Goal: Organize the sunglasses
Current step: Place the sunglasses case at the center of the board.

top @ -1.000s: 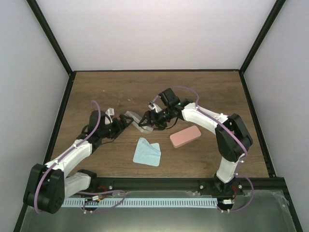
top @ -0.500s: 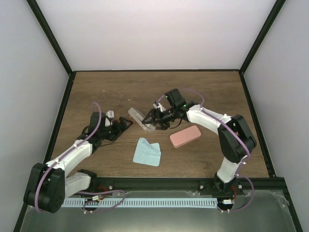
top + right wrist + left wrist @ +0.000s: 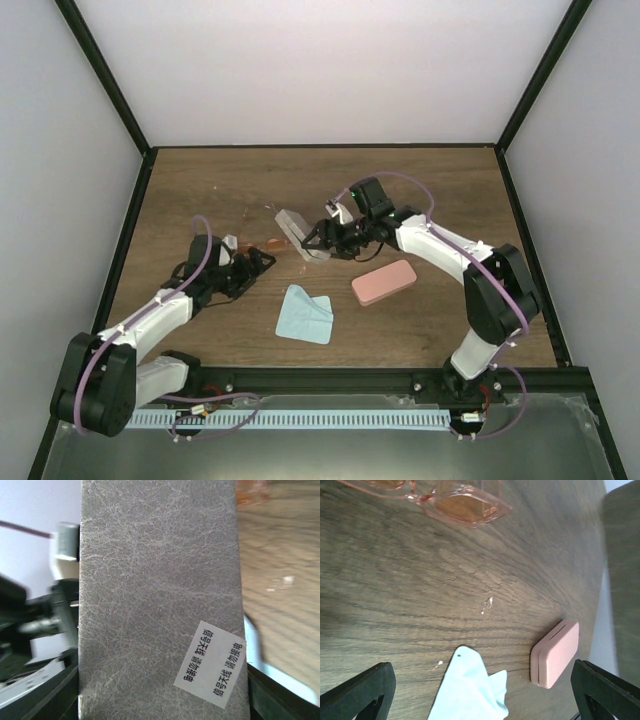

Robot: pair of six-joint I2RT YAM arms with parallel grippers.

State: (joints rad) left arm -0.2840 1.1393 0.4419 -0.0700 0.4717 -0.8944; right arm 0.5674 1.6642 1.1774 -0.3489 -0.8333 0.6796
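Item 1: sunglasses (image 3: 462,506); one pair in view, orange-tinted lenses in a pinkish translucent frame; lying on the wooden table (image 3: 420,190), left of centre, just ahead of the left gripper and not touching it; the left wrist view cuts the pair off at its top edge, so only one lens shows whole; no finger is on it.

Item 2: left gripper (image 3: 258,263); low over the table, pointing toward the middle; jaws spread wide with nothing between them, the two black fingertips (image 3: 367,687) at the lower corners of its own camera view.

Item 3: right gripper (image 3: 320,242); reaching in from the right toward the table's centre; jaws clamped across the width of the grey case (image 3: 292,224), one finger on each long side; whether the case clears the table cannot be told.

Item 4: grey case; oblong, textured surface, lying at a diagonal in the overhead view; it fills the right wrist view; a white sticker (image 3: 212,672) with printed characters sits near the gripped end.

Item 5: pink case (image 3: 384,283); oblong, closed, flat on the table to the right of the cloth, apart from both grippers.

Item 6: blue cloth (image 3: 305,315); light blue, rumpled, one corner turned up; on the table near the front, between the two arms.
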